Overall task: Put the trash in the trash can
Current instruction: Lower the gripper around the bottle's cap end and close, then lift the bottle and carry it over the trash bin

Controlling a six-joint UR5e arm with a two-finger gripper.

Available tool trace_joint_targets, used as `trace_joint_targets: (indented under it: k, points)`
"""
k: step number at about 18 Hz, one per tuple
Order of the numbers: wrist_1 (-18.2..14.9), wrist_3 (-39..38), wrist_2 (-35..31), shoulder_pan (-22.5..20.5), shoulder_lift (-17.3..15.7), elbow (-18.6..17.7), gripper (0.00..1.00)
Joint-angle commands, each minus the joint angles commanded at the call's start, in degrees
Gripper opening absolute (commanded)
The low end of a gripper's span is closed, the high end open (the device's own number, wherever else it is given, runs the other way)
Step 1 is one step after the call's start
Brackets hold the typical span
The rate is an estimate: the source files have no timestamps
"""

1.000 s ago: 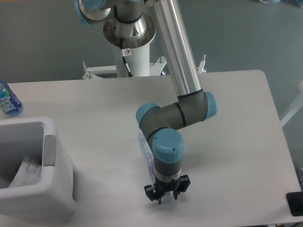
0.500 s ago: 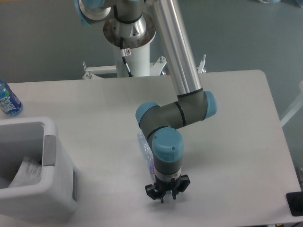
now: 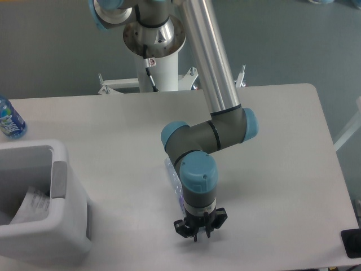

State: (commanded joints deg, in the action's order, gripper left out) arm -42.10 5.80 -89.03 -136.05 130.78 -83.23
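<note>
Clear crushed bottle (image 3: 174,176) lies mid-table toward the near edge, mostly hidden behind the gripper (image 3: 198,232), which has stayed at the same height; its jaw state I cannot tell, so no grasp yet.

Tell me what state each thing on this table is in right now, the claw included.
Claw: low over the table, pointing down; open or shut cannot be told.
Clear plastic bottle: lying on the table, mostly hidden behind the arm.
Trash can: upright, open on top.
White card scrap: already inside the trash can.
Blue-labelled bottle: standing at the table's far left edge.
</note>
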Motion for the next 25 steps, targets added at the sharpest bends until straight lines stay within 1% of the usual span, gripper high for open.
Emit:
trace_joint_targets:
  k: [3, 8, 10, 12, 16, 17, 20, 22, 24, 25]
  points:
    - [0.0, 0.1, -0.3, 0.0, -0.2, 0.0, 0.18]
    - [0.1, 0.2, -0.3, 0.0, -0.3, 0.5, 0.18]
    - [0.2, 0.4, -0.3, -0.1, -0.8, 1.0, 0.18]
    - [0.0, 2.7, -0.3, -0.3, -2.1, 1.1, 0.18]
    - [0.3, 3.0, 0.3, -2.2, -6.6, 1.1, 0.18]
    - [0.3, 3.1, 0.4, -2.2, -7.1, 1.3, 0.18]
    - [0.4, 2.4, 1.5, -2.2, -7.6, 3.7, 0.18]
    - [0.6, 1.5, 2.9, -2.1, -8.6, 6.6, 0.18]
    - [0.8, -4.7, 5.1, -2.1, -9.8, 9.7, 0.18]
    - [1.5, -8.0, 5.3, -2.1, -10.3, 11.2, 0.19]
